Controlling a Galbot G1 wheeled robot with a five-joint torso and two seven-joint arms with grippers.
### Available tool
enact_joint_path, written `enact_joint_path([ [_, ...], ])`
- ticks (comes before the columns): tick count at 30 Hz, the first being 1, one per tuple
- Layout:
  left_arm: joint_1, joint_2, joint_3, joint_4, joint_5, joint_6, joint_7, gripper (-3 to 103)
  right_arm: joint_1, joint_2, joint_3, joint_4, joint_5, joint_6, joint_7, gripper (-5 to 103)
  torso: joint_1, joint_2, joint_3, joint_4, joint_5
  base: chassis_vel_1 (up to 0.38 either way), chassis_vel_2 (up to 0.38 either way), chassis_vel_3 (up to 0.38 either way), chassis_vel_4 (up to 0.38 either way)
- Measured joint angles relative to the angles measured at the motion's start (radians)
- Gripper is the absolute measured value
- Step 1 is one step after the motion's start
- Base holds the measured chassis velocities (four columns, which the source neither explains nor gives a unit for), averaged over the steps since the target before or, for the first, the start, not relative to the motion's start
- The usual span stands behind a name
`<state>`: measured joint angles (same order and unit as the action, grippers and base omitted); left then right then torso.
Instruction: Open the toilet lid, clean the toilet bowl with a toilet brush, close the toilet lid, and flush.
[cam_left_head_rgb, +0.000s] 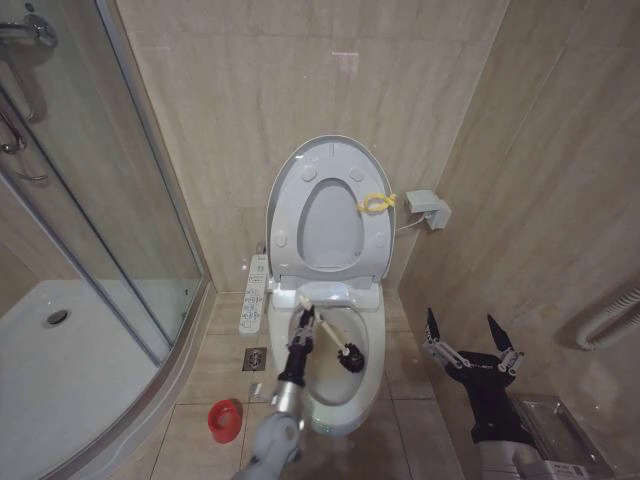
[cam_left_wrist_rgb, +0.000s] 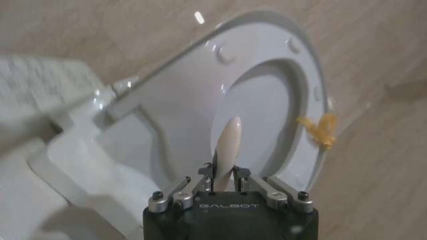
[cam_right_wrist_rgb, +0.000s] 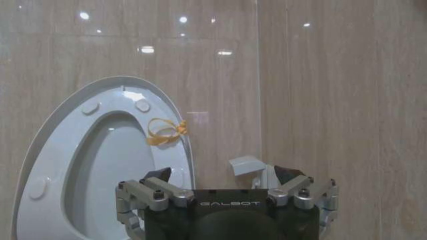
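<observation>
Left end effector (cam_left_head_rgb: 303, 322): out over the toilet bowl, its arm reaches up from the lower edge; fingers clenched on the handle of the toilet brush (cam_left_head_rgb: 338, 347), which slants down to the right.
Right end effector (cam_left_head_rgb: 471, 345): parked right of the toilet near the wall, fingers spread wide, holding nothing.
Red cup holder (cam_left_head_rgb: 225, 420): on the floor tiles, left of the toilet base, well apart from the brush.
Toilet bowl (cam_left_head_rgb: 372, 350): the brush's dark head sits inside it, toward the right-hand wall.
Toilet lid (cam_left_head_rgb: 335, 150): raised upright against the wall, seat ring (cam_left_head_rgb: 285, 215) folded against it, yellow tag (cam_left_head_rgb: 377, 203) at its right edge.
Risk: judged from the steep handle angle, a hard scrub could twist the thin stick in the grip or flick water over the rim.
View differences: the left wrist view shows the pale handle (cam_left_wrist_rgb: 226, 150) pinched between the fingers, but not the bristle head; the head view supplies that. The right wrist view shows the open fingers facing the raised lid.
</observation>
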<state>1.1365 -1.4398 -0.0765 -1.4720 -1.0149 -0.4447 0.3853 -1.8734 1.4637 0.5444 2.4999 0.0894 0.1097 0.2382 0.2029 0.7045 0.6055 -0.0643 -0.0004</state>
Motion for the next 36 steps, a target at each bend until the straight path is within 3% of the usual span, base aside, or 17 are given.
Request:
enact_joint_path([
  [2,0.045,0.074,-0.038,-0.041,0.048,-0.007,0.02,20,0.0,0.0,0.0,0.0,0.0,0.0,0.0,100,0.0,0.0,0.0,0.0003,0.0002,0.0,0.0,0.0,0.0],
  [3,0.045,0.074,-0.038,-0.041,0.048,-0.007,0.02,20,0.0,0.0,0.0,0.0,0.0,0.0,0.0,100,0.0,0.0,0.0,0.0003,0.0002,0.0,0.0,0.0,0.0],
  [6,0.11,0.161,-0.093,-0.101,0.102,-0.018,0.061,17,0.0,0.0,0.0,0.0,0.0,0.0,0.0,100,0.0,0.0,0.0,0.0005,0.0,0.0,0.0,0.0,0.0],
  [10,0.151,0.202,-0.144,-0.144,0.139,-0.034,0.083,17,0.0,0.0,0.0,0.0,0.0,0.0,0.0,100,0.0,0.0,0.0,0.0004,0.0002,0.0,0.0,0.0,0.0],
  [18,0.17,0.213,-0.204,-0.171,0.21,-0.072,0.085,17,0.0,0.0,0.0,0.0,0.0,0.0,0.0,100,0.0,0.0,0.0,0.0002,0.0002,0.0,0.0,0.0,0.0],
  [24,0.162,0.224,-0.217,-0.19,0.21,-0.082,0.084,17,0.0,0.0,0.0,0.0,0.0,0.0,0.0,100,0.0,0.0,0.0,0.0003,0.0002,0.0,0.0,0.0,0.0],
  [36,0.165,0.274,-0.239,-0.309,0.109,-0.069,0.108,17,0.0,0.0,0.0,0.0,0.0,0.0,0.0,100,0.0,0.0,0.0,0.0002,0.0003,0.0,0.0,0.0,0.0],
])
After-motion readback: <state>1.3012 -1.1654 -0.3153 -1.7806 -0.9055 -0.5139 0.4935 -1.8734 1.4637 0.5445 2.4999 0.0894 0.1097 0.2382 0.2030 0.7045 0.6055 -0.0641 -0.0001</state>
